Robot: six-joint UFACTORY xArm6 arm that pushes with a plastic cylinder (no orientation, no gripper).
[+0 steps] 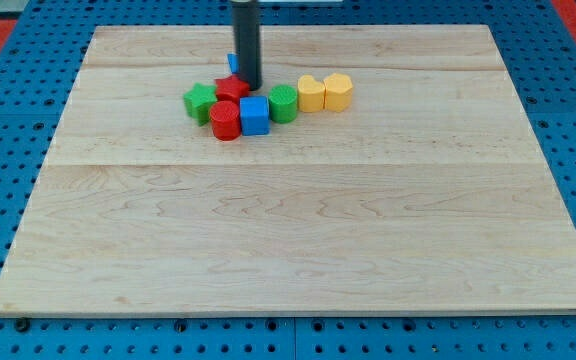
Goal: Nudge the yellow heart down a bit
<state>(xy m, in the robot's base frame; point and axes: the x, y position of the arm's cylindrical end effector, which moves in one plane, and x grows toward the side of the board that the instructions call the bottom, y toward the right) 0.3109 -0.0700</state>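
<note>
The yellow heart (311, 94) lies on the wooden board (288, 230) in the upper middle, touching a second yellow block (338, 91) on its right and a green round block (283, 103) on its left. My tip (249, 87) is to the heart's left, about one and a half block widths away. It stands at the top edge of the cluster, against a red block (230, 89).
The cluster also holds a green star-like block (200, 101), a red cylinder (225, 120) and a blue cube (254, 116). A small blue block (233, 63) is partly hidden behind the rod. A blue pegboard (8, 150) surrounds the board.
</note>
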